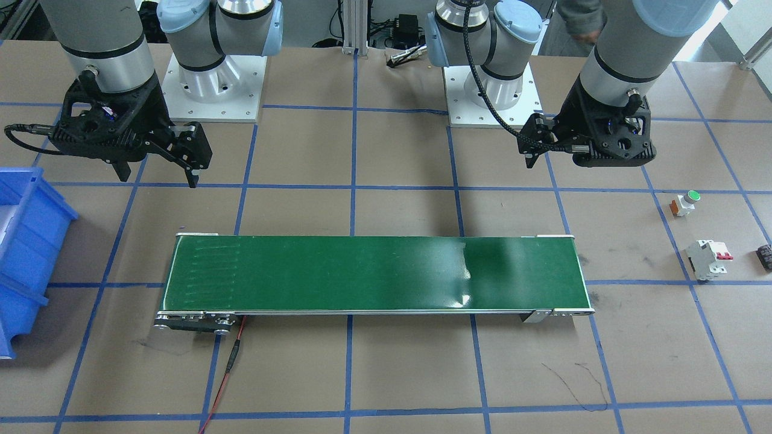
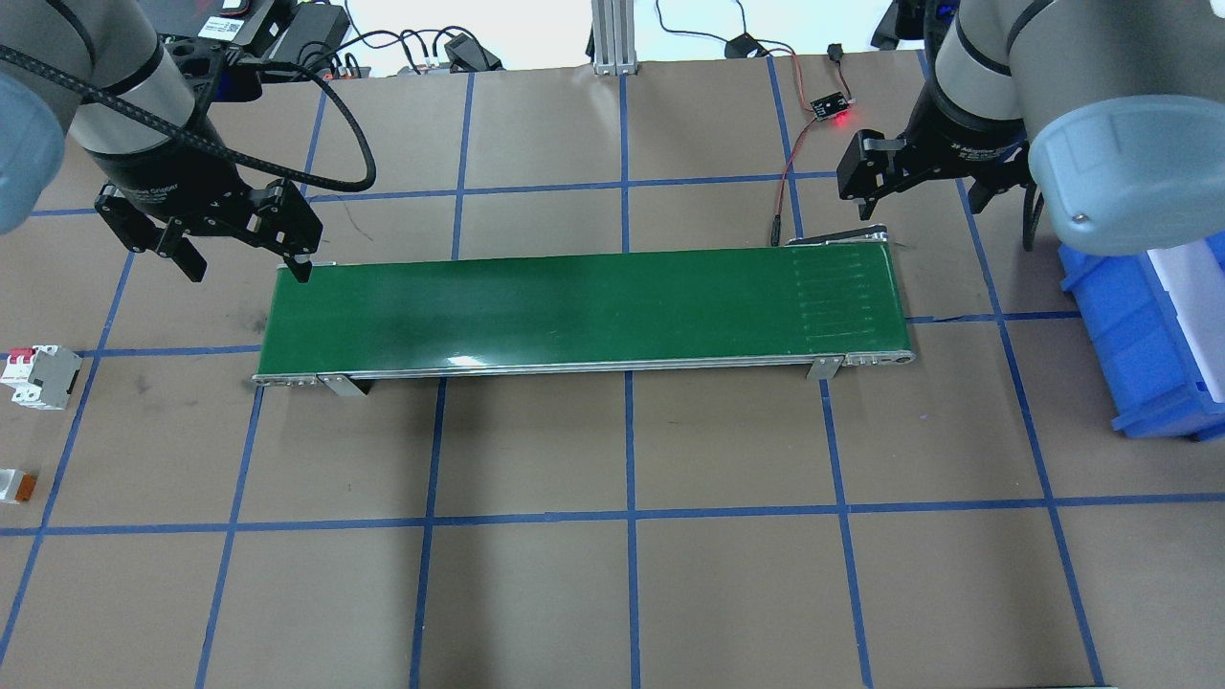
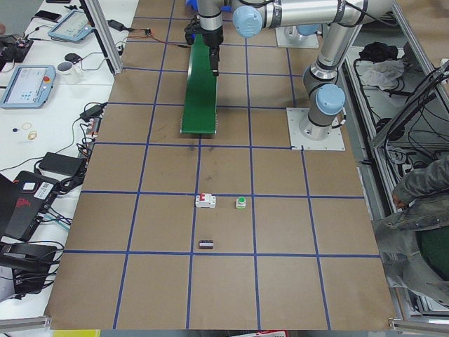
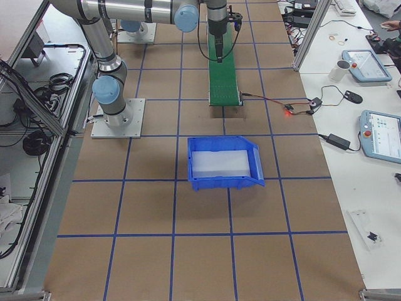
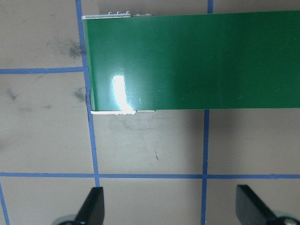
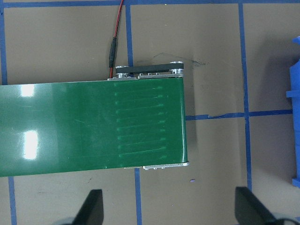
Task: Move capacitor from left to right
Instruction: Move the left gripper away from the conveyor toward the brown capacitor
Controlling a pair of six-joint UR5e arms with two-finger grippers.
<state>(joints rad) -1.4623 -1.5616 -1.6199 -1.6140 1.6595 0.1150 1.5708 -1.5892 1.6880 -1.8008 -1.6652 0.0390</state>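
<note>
The capacitor (image 1: 765, 256), a small black stubby cylinder, lies on the brown table at the far end on my left side. It also shows in the exterior left view (image 3: 206, 244). It is out of the overhead and wrist views. My left gripper (image 2: 247, 266) hangs open and empty above the left end of the green conveyor belt (image 2: 574, 306), well away from the capacitor. Its fingertips (image 5: 93, 206) frame bare table. My right gripper (image 2: 921, 199) is open and empty above the belt's right end; its fingertips (image 6: 91, 206) also show in the right wrist view.
A white breaker with red switches (image 1: 708, 259) and a white button with a green cap (image 1: 684, 203) lie near the capacitor. A blue bin (image 2: 1148, 335) stands on the right side. A red wire (image 2: 790, 172) runs to the belt's far right corner.
</note>
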